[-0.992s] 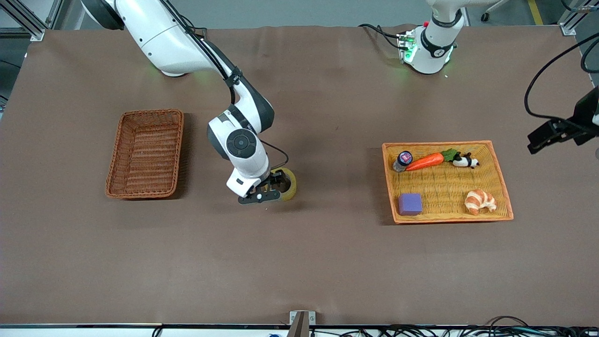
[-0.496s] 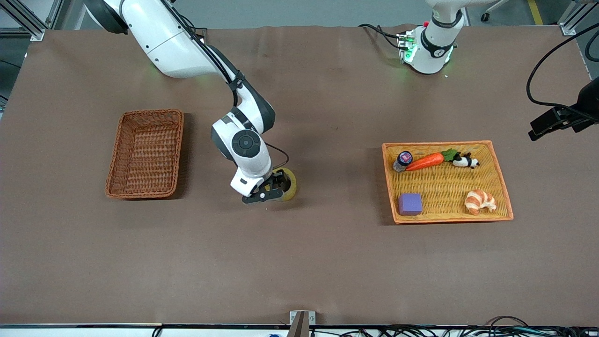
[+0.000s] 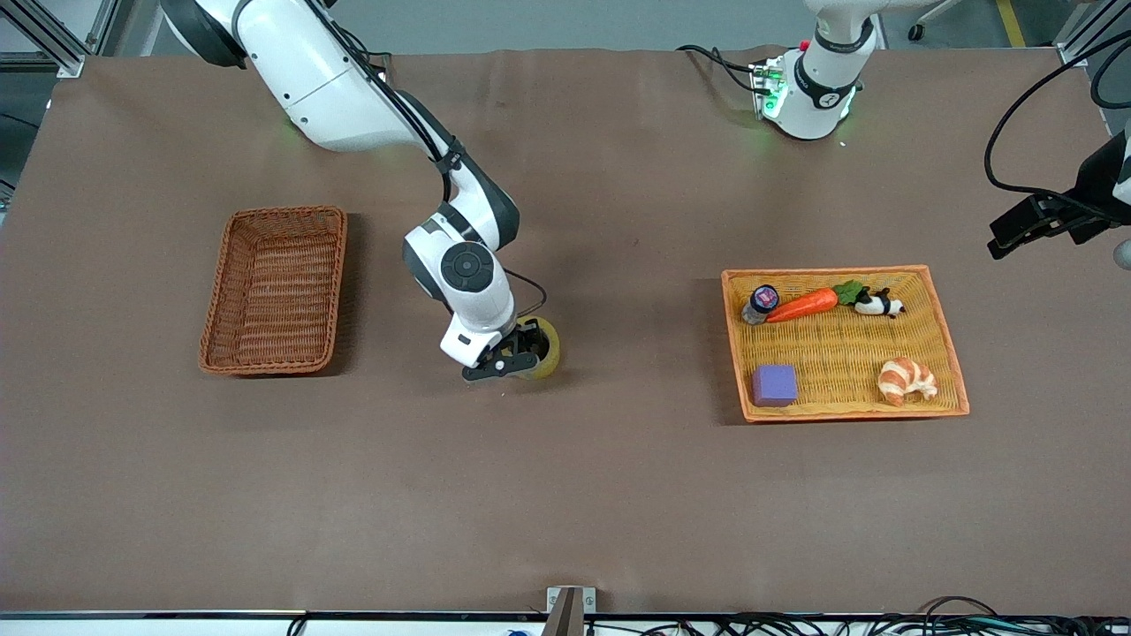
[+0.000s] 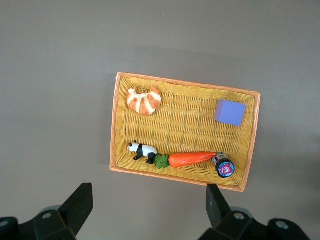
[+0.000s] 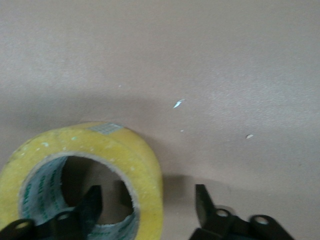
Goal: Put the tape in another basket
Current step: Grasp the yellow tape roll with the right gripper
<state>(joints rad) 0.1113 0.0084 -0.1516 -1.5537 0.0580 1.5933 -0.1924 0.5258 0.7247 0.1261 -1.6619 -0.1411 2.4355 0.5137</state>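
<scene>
The tape [image 3: 550, 344], a yellowish roll with a wide core hole, lies on the brown table near its middle. My right gripper [image 3: 517, 353] is down at it and open. In the right wrist view the tape [image 5: 125, 150] has one finger [image 5: 92, 200] in its core hole and the other finger [image 5: 202, 200] outside its wall; the right gripper [image 5: 147, 205] is not closed on it. The dark reddish-brown basket [image 3: 274, 290] stands empty toward the right arm's end. My left gripper [image 3: 1029, 231] waits high at the left arm's end, open and empty [image 4: 148, 200].
The orange-yellow tray basket [image 3: 844, 353] at the left arm's end holds a carrot [image 3: 802, 305], a panda toy [image 3: 876, 305], a small jar [image 3: 760, 303], a purple block [image 3: 774, 385] and a croissant [image 3: 905, 380]. It also shows in the left wrist view [image 4: 190, 125].
My right wrist has shifted a little toward the left arm's end over the tape. The tape has stayed in place. The left hand has drifted slightly.
</scene>
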